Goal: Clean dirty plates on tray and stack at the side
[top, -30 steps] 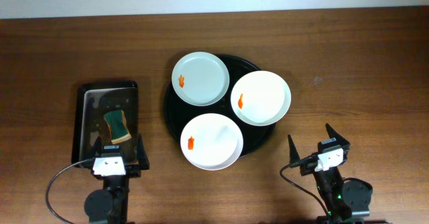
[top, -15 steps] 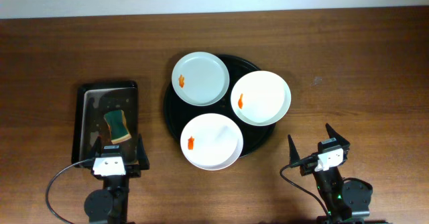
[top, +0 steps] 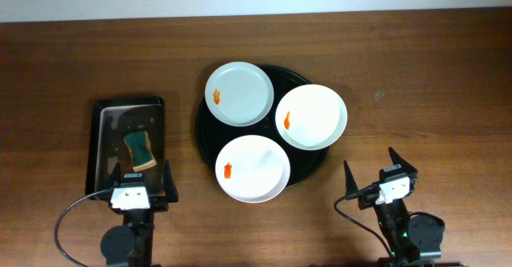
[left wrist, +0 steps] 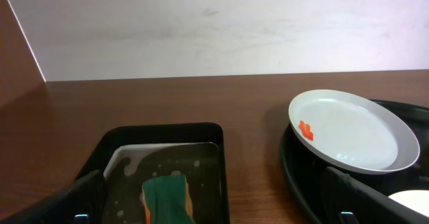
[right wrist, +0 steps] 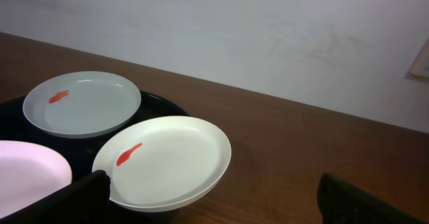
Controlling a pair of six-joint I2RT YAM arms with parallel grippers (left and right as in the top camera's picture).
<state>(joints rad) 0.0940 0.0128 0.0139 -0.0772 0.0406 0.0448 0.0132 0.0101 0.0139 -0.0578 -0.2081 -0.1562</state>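
A large round glossy black tray [top: 203, 131] with a raised rim sits at the middle of the brown wooden tabletop [top: 432, 59]. Three round shallow white plates lie on it in a cluster: the far-left plate [top: 239, 94], the right plate [top: 311, 117] and the near plate [top: 252, 169]. Each carries a small orange-red smear [top: 217, 97] near its left edge, and each reaches out past the tray's rim. The plates lie close together; whether their rims touch cannot be told from overhead.

To the left, apart from the round tray, lies a smaller rectangular black tray [top: 102, 131] holding a green-and-yellow sponge [top: 140, 149]. Its floor looks wet, perhaps with suds, though the low left wrist view leaves that unsure.

The left gripper [top: 141, 175] hovers at the near end of the rectangular tray, its fingers spread wide and holding nothing, with the sponge just ahead between them. The right gripper [top: 368, 157] stands over bare tabletop, to the right of the near plate and clear of the round tray, its fingers likewise apart and empty. In its wrist view the right plate lies closest.
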